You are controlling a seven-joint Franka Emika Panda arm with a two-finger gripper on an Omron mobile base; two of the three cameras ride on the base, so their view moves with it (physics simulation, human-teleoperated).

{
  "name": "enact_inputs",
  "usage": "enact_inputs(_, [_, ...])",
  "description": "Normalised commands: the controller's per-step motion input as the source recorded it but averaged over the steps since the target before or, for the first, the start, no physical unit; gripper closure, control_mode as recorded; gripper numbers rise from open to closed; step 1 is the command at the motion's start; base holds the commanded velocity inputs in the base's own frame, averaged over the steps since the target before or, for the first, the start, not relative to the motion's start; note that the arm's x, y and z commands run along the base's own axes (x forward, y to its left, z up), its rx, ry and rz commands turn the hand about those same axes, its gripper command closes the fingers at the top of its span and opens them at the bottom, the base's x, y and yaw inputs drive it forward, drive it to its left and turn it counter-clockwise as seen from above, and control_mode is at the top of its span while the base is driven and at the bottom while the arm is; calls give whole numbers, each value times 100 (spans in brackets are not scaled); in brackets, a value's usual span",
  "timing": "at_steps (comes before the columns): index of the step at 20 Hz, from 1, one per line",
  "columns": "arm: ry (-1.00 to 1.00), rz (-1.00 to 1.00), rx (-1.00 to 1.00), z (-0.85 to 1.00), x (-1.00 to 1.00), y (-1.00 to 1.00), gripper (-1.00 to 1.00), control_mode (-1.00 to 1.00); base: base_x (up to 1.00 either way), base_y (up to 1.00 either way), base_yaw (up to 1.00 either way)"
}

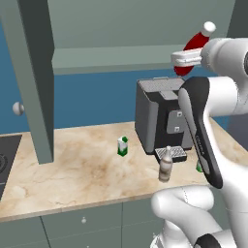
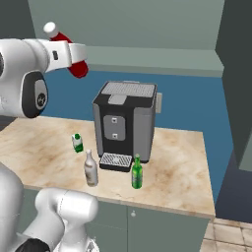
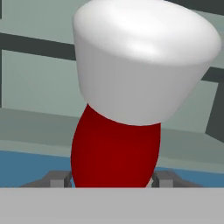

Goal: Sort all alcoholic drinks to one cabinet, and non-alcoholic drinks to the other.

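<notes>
In the left base view, the open cabinet door (image 1: 36,72) hangs at ten o'clock with a round pale knob (image 1: 18,108) beside it, and the cabinet shelf (image 1: 111,58) runs across the top of the view. On the marble counter (image 1: 72,174), the small green-and-white carton (image 1: 122,146) stands near the centre, just left of the dark coffee machine (image 1: 157,116). The pale grey-beige bottle (image 1: 165,165) stands upright at about four o'clock, in front of the machine's drip tray. A sliver of the green glass bottle (image 1: 198,167) peeks out behind the arm. Up at one o'clock, the gripper (image 1: 186,59) is closed on the red bottle (image 1: 190,48), which is tilted with its white cap (image 1: 209,27) pointing up and to the right, level with the cabinet shelf. From the right base view, the same gripper (image 2: 74,51) sits at eleven o'clock holding the red bottle (image 2: 74,61) in the air in front of the cabinet, well above the counter; the green glass bottle (image 2: 137,173) stands upright in front of the machine, right of the pale bottle (image 2: 90,169), with the carton (image 2: 77,142) behind and to their left. In the hand view, the fingers (image 3: 54,178) press either side of the bottle's red body (image 3: 116,151), the cap (image 3: 140,61) looming at twelve o'clock.
</notes>
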Motion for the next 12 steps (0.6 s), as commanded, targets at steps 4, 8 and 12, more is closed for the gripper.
enact_inputs(4, [0,-2,0,9,28,0,100,-100,0,0,0])
enact_inputs(8, [0,-1,0,1,27,0,100,-100,0,0,0])
enact_inputs(12, [0,0,0,0,31,-1,100,-100,0,0,0])
